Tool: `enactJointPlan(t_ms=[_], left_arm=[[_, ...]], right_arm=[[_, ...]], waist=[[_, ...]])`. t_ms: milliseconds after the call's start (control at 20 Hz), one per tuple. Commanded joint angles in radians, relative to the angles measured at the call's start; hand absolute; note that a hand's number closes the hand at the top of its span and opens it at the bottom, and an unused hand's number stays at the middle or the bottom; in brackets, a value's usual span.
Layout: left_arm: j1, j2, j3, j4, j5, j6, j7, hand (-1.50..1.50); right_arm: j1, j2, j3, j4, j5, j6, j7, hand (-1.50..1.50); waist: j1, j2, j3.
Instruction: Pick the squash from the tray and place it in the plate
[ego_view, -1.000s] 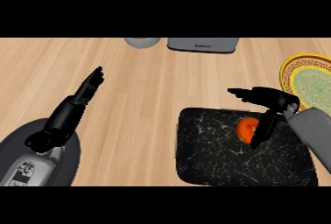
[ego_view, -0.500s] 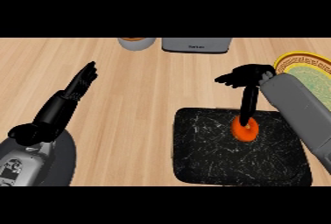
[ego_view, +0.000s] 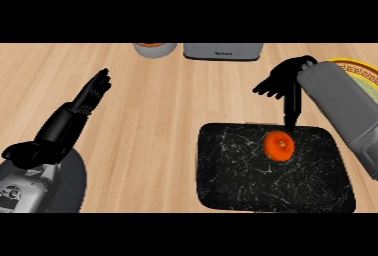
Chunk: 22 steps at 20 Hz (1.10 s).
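Zero steps complete: squash (ego_view: 280, 145) lies on tray (ego_view: 244, 180), not grasped. Right hand (ego_view: 284, 82) above it, fingers (ego_view: 291, 112) pointing down, holding nothing. Left hand (ego_view: 92, 95) resting open (surface, left side). Plate (ego_view: 353, 66) at right edge; grasp, transfer remain.

Squash (ego_view: 280, 145) sits on tray (ego_view: 244, 185), upper-right part, w/ right hand (ego_view: 284, 82) just behind it. Plate (ego_view: 359, 70) at far right edge, behind tray. Left hand (ego_view: 92, 95) well left of tray; cup (ego_view: 155, 49) & box (ego_view: 223, 51) at back edge.
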<state>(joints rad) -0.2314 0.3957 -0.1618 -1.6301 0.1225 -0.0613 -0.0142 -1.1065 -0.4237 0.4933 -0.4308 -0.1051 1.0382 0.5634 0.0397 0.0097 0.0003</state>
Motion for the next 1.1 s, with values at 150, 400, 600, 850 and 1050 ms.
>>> enactJointPlan(t_ms=[150, 400, 600, 850, 1050], left_arm=[[0.003, -0.010, 0.021, 0.019, -0.022, -0.016, -0.036, 0.00], [0.027, -0.049, -0.006, 0.043, -0.066, -0.003, -0.066, 0.00], [0.039, -0.039, 0.013, 0.016, -0.055, -0.018, -0.042, 0.00], [-0.002, -0.057, 0.012, 0.001, -0.046, -0.032, -0.004, 0.00], [0.040, -0.059, 0.027, 0.019, -0.065, -0.033, -0.056, 0.00]], right_arm=[[-0.118, 0.041, -0.013, 0.181, 0.068, 0.063, 0.013, -1.50], [-0.072, 0.018, 0.005, 0.194, 0.131, 0.064, -0.093, -1.50], [-0.084, 0.066, -0.015, 0.252, 0.125, 0.104, -0.072, -1.50], [-0.037, 0.025, 0.021, 0.229, 0.191, 0.146, -0.175, -1.50], [-0.028, 0.068, 0.037, 0.236, 0.229, 0.139, -0.194, -1.50]], waist=[[0.004, 0.005, 0.000], [0.002, 0.008, 0.001], [-0.003, 0.003, 0.000], [0.000, 0.007, 0.001], [0.002, 0.008, 0.001]])
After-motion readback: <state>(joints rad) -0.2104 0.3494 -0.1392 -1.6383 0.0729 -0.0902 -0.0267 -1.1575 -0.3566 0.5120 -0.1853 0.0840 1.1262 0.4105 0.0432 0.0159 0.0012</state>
